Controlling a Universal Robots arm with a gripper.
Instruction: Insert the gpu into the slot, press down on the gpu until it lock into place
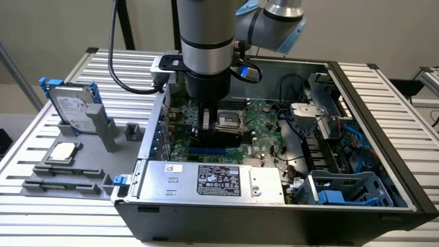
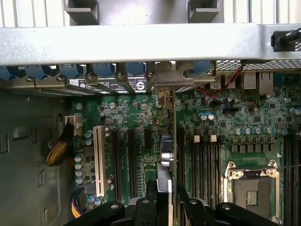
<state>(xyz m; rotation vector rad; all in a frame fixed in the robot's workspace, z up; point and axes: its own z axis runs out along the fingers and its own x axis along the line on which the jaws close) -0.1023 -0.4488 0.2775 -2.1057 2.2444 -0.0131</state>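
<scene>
My gripper (image 1: 217, 127) reaches down into the open computer case and is shut on the gpu (image 1: 224, 137), a black card held on edge over the motherboard. In the wrist view the gpu (image 2: 165, 160) runs edge-on away from my gripper (image 2: 167, 205), with one dark finger (image 2: 149, 200) on each side. Its metal bracket (image 2: 162, 81) meets the case's rear wall. The bright-blue slot (image 1: 207, 152) shows just beside the card's lower edge in the exterior view. Whether the card is seated in it I cannot tell.
The silver processor socket (image 2: 249, 186) and black memory slots (image 2: 203, 165) lie beside the card, and a white slot (image 2: 99, 160) on its other side. A power supply (image 1: 213, 180) lies along the case's near edge in the exterior view. Outside at the exterior view's left stands a hard drive (image 1: 72, 108) with blue rails.
</scene>
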